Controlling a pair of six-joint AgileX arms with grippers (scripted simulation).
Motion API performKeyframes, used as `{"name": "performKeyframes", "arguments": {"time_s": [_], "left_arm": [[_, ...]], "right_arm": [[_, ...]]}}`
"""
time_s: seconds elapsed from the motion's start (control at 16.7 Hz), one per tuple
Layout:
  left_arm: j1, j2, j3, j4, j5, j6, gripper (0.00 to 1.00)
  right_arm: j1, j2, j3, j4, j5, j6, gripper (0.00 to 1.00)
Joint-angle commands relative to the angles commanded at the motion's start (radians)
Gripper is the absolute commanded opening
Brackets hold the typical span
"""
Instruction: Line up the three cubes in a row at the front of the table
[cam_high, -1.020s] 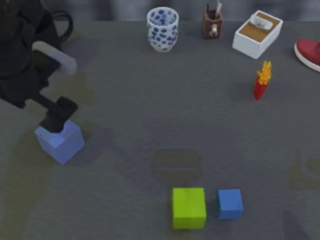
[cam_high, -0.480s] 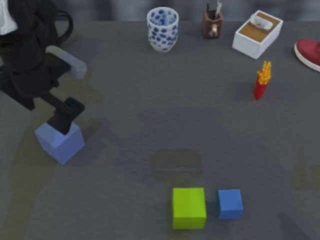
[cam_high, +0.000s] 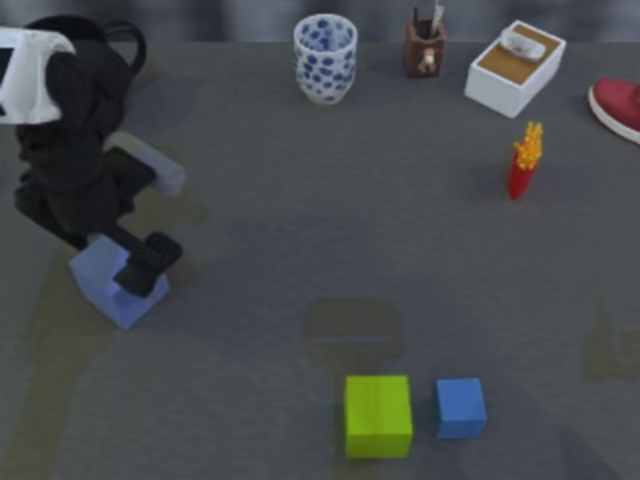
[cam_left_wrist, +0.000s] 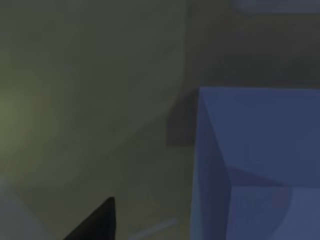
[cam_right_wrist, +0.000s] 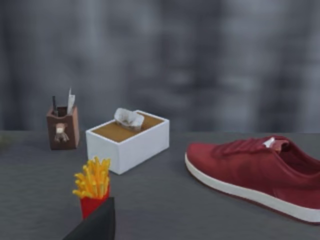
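My left arm reaches down at the table's (cam_high: 300, 220) left side, my left gripper (cam_high: 143, 268) over the pale periwinkle-blue cube (cam_high: 100, 280); finger spread indeterminate. Lime-green cube (cam_high: 378, 415) and small blue cube (cam_high: 460, 407) sit side by side at front centre. Right arm out of the top view.

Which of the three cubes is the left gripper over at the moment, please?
The large pale blue cube at the table's left; the left gripper is over it, while the green cube and small blue cube sit untouched.

Backdrop is just a blurry grey mottled wall (cam_right_wrist: 200, 60) behind everything — nothing else to it. The counter (cam_high: 300, 220) is dark grey matte with faint yellowish patches, lit soft and even.
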Motion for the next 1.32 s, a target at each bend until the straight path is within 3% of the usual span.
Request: {"name": "performKeyframes", "arguments": {"time_s": [0.42, 1.2, 1.32], "left_arm": [[0.000, 0.047, -0.066, 0.102, 0.000, 0.001, 1.00], [0.000, 0.047, -0.066, 0.102, 0.000, 0.001, 0.02], [0.000, 0.047, -0.066, 0.102, 0.000, 0.001, 0.00]], "right_arm": [[0.000, 0.000, 0.000, 0.000, 0.000, 0.000, 1.00], [0.000, 0.000, 0.000, 0.000, 0.000, 0.000, 1.00], [0.000, 0.000, 0.000, 0.000, 0.000, 0.000, 1.00]]}}
